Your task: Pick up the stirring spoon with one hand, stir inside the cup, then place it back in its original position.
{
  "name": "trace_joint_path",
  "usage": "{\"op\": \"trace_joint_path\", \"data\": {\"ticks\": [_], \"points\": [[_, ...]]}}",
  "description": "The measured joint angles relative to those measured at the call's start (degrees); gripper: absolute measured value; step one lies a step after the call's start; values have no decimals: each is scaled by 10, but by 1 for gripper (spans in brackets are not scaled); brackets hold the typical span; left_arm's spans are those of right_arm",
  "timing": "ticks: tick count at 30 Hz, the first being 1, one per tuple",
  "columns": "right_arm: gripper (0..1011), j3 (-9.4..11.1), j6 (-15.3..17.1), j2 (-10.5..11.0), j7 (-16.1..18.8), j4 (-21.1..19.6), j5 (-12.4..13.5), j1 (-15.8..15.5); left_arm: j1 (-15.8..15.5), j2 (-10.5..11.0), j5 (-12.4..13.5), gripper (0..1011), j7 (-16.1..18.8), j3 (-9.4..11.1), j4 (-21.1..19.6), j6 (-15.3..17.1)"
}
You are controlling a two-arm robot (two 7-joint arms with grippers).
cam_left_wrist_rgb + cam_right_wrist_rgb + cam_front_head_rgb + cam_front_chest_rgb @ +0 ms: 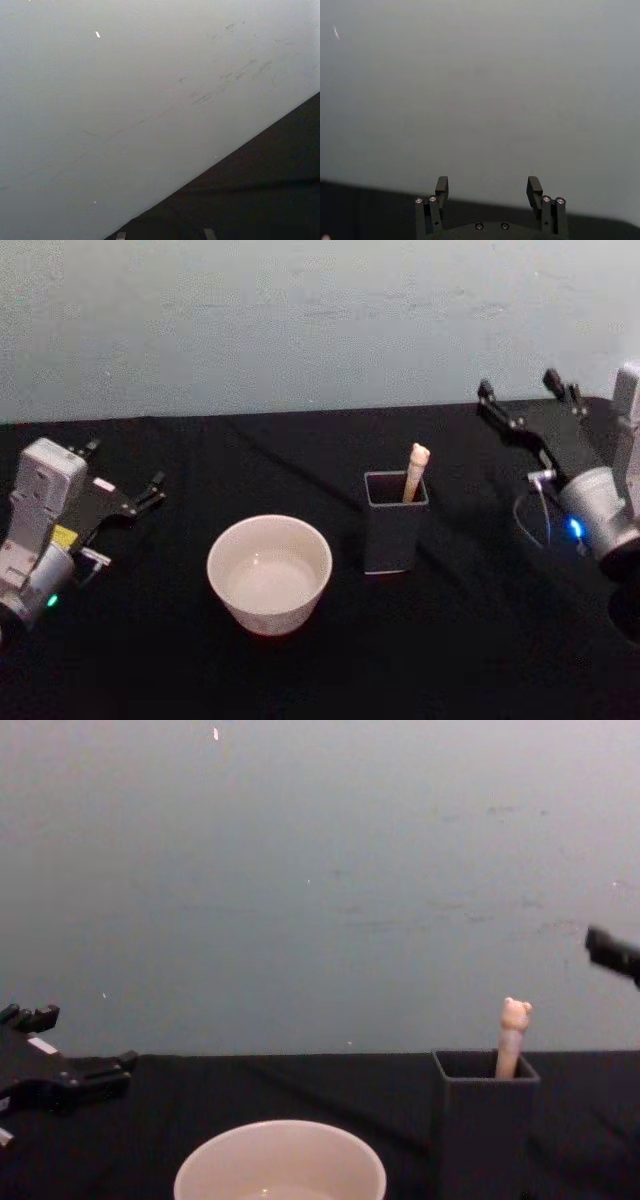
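A: The right pincer (pixel 522 392) hangs raised at the far right, jaws spread and empty, well apart from everything on the black surface (pixel 480 640). The left pincer (pixel 125 492) sits low at the left edge, also spread and holding nothing.

B: And the stirring spoon (pixel 414 472)?

A: It stands in the dark grey holder (pixel 394 522), with just the beige handle and bear head above the rim. The cup (pixel 269 572) is just beside the holder, toward the left arm.

B: Where might it fail?

A: Probably the grasp. Little handle shows, so a low approach could strike the holder's rim and tip or push it, perhaps into the cup. The handle leans against a wall, so off-centre jaws may nudge it aside without gripping.

B: Anything later?

A: A slanted lift might drag the holder along. The cup seems to hold some liquid, so rough stirring could slop it over.
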Motion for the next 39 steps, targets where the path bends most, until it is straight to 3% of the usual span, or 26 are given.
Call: {"op": "trace_joint_path", "data": {"ticks": [6,13,39], "points": [[1000,-3,21,8,-7,18,-30,-22,0,0,0,1001,0,0,0,0],[1000,-3,39,7,-5,37,-46,-32,0,0,0,1001,0,0,0,0],[1000,-4,38,8,-4,33,-45,-33,0,0,0,1001,0,0,0,0]]}}
